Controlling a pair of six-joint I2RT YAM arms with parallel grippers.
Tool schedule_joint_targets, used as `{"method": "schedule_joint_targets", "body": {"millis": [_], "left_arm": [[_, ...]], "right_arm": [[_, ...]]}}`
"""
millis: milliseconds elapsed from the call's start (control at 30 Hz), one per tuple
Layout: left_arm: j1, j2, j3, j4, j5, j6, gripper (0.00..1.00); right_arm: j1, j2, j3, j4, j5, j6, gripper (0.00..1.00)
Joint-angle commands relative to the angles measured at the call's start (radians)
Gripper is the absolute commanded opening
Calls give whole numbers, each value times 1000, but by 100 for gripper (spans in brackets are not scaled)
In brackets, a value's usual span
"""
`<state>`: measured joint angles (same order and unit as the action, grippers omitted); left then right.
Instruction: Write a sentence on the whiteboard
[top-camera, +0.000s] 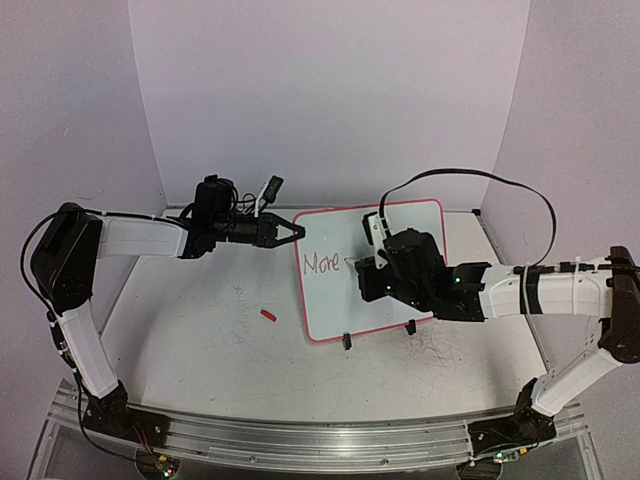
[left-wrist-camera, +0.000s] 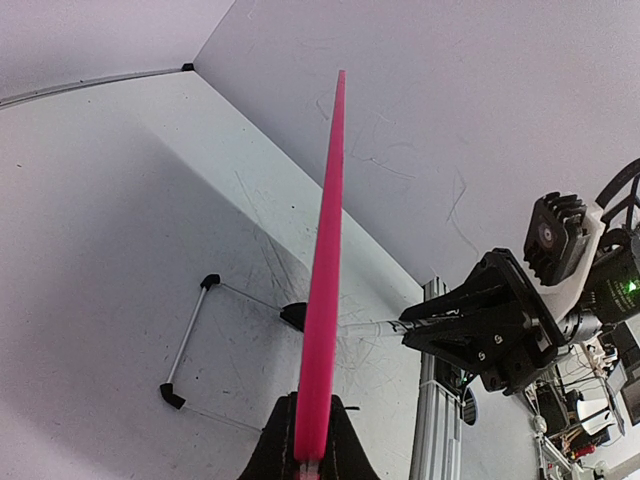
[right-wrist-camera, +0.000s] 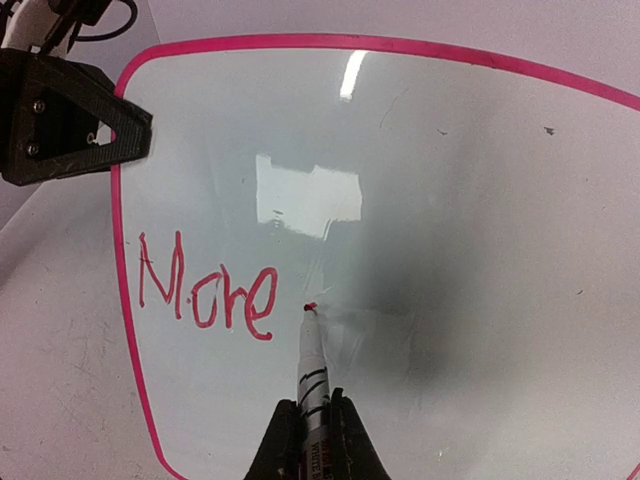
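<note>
The whiteboard (top-camera: 335, 300) stands tilted on the table, white with a pink rim. My left gripper (top-camera: 297, 232) is shut on its upper left edge; in the left wrist view the rim (left-wrist-camera: 325, 250) runs edge-on up from between the fingers (left-wrist-camera: 270, 450). The sentence (right-wrist-camera: 208, 290) reads only "More" in red, at the board's left. A white marker (right-wrist-camera: 312, 365) is clamped in my shut right gripper (right-wrist-camera: 312, 412), its red tip touching the board (right-wrist-camera: 450, 200) just right of the "e". Over the board's middle, the right gripper (top-camera: 362, 268) hides part of it.
A small red marker cap (top-camera: 267, 315) lies on the table left of the board. Two black clip feet (top-camera: 347, 341) hold the board's lower edge. A wire stand (left-wrist-camera: 185, 340) shows behind the board. Grey walls close in the back and sides.
</note>
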<state>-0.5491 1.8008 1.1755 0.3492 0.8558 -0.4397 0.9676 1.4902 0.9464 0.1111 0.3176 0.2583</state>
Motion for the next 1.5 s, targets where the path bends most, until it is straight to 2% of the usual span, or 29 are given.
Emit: {"method": "schedule_joint_targets", "body": {"millis": [0,933,1467], "left_arm": [[2,0,-4,2,-12,-24,0],[0,0,-4,2,-5,-27,0],[0,0,-2,2,-4,-28,0]], "right_arm": [[7,-22,-26,-31,17,31,0],[7,-4,17,23,117,26,0],[3,-28,-20,10,100,40,0]]}}
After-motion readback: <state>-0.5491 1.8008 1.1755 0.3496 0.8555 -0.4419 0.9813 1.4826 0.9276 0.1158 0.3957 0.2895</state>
